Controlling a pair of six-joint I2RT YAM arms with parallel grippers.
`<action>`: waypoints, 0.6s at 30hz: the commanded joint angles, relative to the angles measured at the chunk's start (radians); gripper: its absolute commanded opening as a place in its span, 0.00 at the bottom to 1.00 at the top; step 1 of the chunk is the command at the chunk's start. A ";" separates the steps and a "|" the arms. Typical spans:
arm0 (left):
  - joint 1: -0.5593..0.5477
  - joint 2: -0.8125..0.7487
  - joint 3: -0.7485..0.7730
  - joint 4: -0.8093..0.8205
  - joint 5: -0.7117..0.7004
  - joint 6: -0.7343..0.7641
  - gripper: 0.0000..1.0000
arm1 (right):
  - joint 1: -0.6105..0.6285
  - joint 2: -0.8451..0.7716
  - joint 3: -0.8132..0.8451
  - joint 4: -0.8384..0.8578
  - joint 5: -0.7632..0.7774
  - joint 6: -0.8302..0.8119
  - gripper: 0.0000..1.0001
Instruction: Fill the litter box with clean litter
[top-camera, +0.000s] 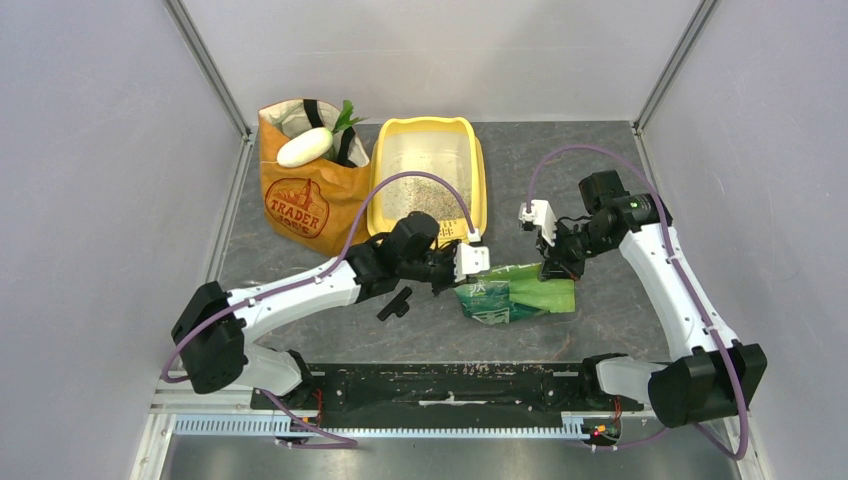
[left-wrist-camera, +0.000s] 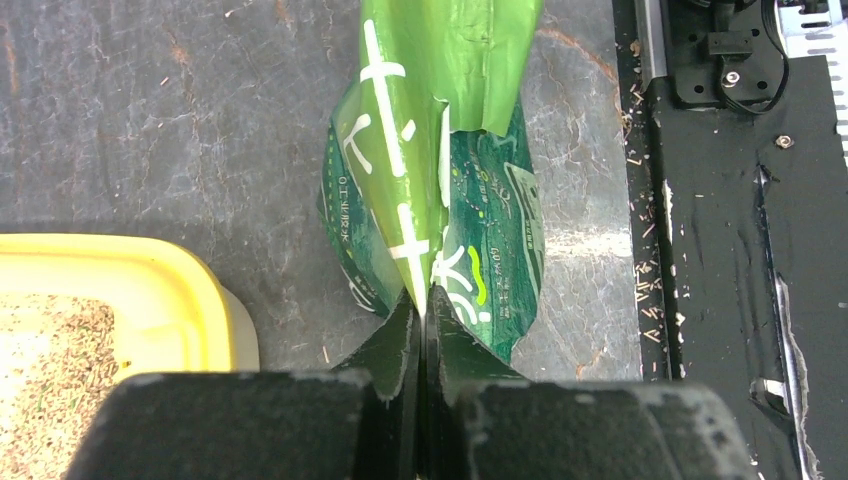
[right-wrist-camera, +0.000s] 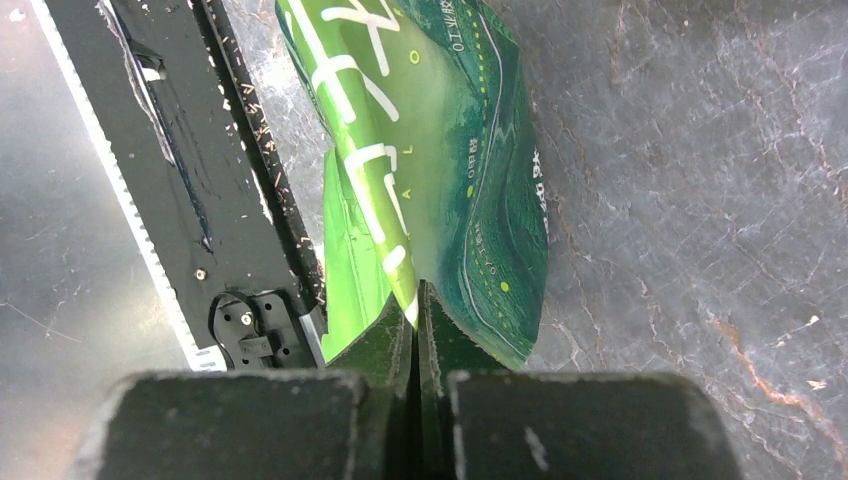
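The yellow litter box (top-camera: 478, 155) stands at the back centre of the table; grey-brown clean litter (top-camera: 415, 192) lies in its pale basin. A corner of the box (left-wrist-camera: 160, 285) with litter (left-wrist-camera: 45, 370) shows in the left wrist view. A green foil bag (top-camera: 515, 295) hangs between both grippers in front of the box. My left gripper (top-camera: 462, 282) is shut on the bag's left edge (left-wrist-camera: 430, 200). My right gripper (top-camera: 553, 268) is shut on its right edge (right-wrist-camera: 430, 170).
An orange paper grocery bag (top-camera: 305, 195) with a white vegetable (top-camera: 303, 147) stands left of the litter box. A small black object (top-camera: 395, 303) lies on the table under the left arm. The black base rail (top-camera: 450, 385) runs along the near edge.
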 joint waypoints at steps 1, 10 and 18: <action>0.006 0.030 0.007 0.041 -0.081 0.057 0.02 | -0.008 0.026 0.007 0.084 0.089 0.078 0.00; 0.083 0.010 -0.030 0.081 -0.148 0.098 0.02 | -0.001 -0.044 -0.104 0.279 0.113 0.150 0.00; 0.091 -0.018 0.021 -0.067 -0.164 0.128 0.33 | 0.007 0.005 -0.084 0.273 0.058 0.163 0.04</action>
